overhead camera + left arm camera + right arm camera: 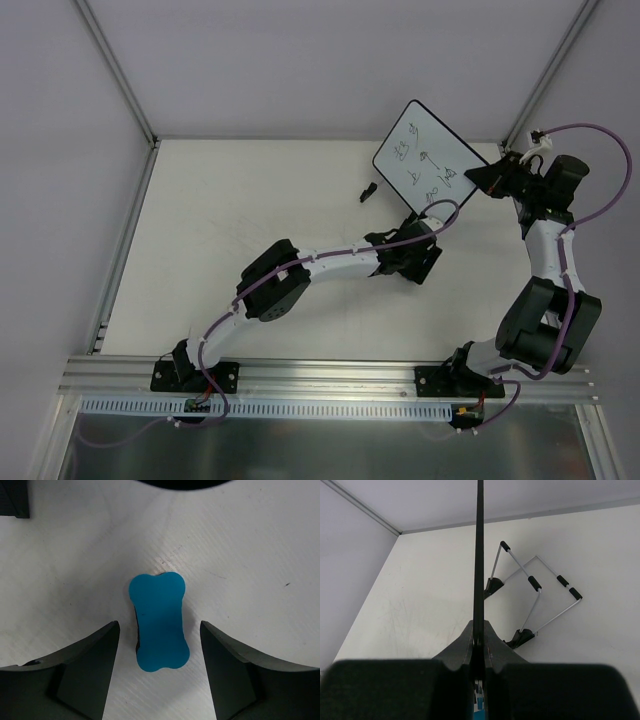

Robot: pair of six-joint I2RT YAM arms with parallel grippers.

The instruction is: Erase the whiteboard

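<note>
The whiteboard, white with a thin black frame and dark scribbles, is held up off the table at the back right. My right gripper is shut on its right edge. In the right wrist view the board is edge-on, a thin black line running up from my shut gripper. My left gripper is open and hovers low over the table. In the left wrist view a blue bone-shaped eraser lies flat between its open fingers, touching neither. The eraser is hidden in the top view.
A folding wire stand with black feet and grips lies on the table beyond the board. A small black piece shows left of the board. White walls with metal rails close in the table on three sides.
</note>
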